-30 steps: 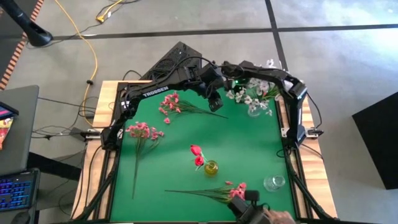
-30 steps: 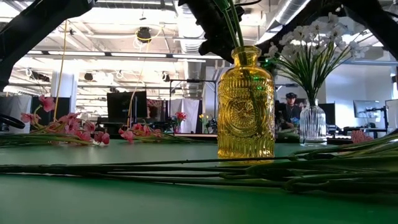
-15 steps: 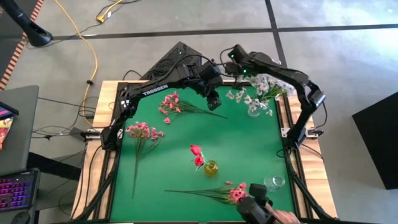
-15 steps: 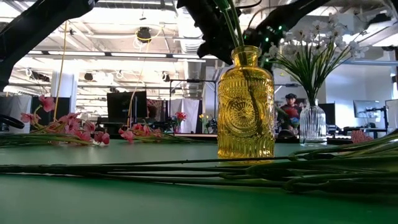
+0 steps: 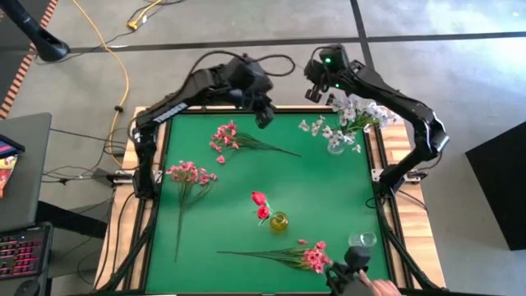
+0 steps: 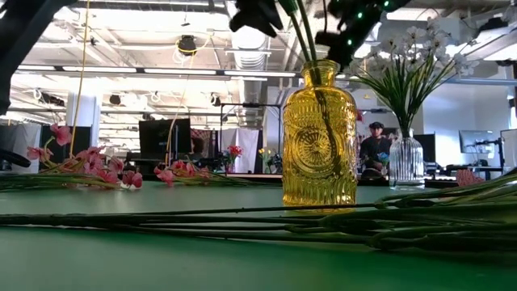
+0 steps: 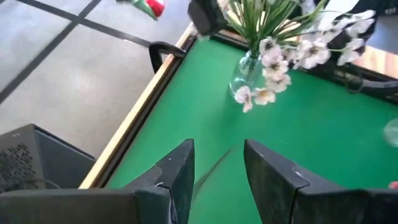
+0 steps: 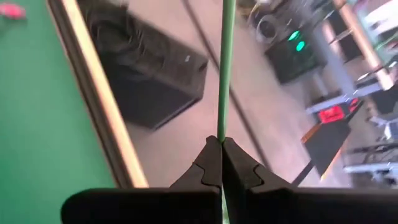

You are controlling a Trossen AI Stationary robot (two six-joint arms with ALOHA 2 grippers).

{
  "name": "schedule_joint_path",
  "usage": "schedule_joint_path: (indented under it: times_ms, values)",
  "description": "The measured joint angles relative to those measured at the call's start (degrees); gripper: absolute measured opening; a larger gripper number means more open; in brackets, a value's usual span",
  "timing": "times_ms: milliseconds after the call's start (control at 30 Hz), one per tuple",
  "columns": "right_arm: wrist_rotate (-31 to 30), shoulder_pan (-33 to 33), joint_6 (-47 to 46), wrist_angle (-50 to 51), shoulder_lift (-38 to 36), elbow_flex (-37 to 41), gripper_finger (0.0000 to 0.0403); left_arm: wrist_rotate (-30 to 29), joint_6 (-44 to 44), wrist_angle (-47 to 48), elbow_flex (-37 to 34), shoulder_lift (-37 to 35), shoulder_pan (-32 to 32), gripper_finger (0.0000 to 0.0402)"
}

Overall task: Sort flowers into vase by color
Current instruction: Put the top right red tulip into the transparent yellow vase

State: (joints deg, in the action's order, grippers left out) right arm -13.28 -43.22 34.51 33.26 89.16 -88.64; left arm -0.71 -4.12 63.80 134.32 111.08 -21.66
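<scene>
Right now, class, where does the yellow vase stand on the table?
In the high view the yellow vase stands on the green mat, a little below its middle, holding the red flowers. A pink spray lies just below it.

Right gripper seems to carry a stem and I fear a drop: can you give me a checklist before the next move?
1. Right gripper shut on green stem: ok.
2. Which blossom that stem bears: cannot tell.
3. Left gripper open, empty, at the table's far edge: ok.
4. White-flower vase upright: ok.
5. Table's near edge free of people: not ok, a person's hand is beside the empty vase.
</scene>
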Motion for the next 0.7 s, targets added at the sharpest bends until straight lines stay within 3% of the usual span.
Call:
schedule_joint_path:
  times_ms: [167, 467, 700]
  values:
    - [0.0, 2.2, 2.6, -3.1, -3.3, 0.0, 0.0024, 0.8, -2.6, 3.7, 0.0, -3.0, -1.1, 0.0128]
    - [-0.1, 8.0, 7.4, -6.4, -8.2, 0.0, 0.0024, 9.8, -7.7, 6.3, 0.0, -8.0, -3.0, 0.0128]
    - [-5.3, 15.4, 18.3, -6.3, -9.4, 0.0, 0.0023, 7.3, -10.5, 8.9, -0.1, -13.1, -3.5, 0.0128]
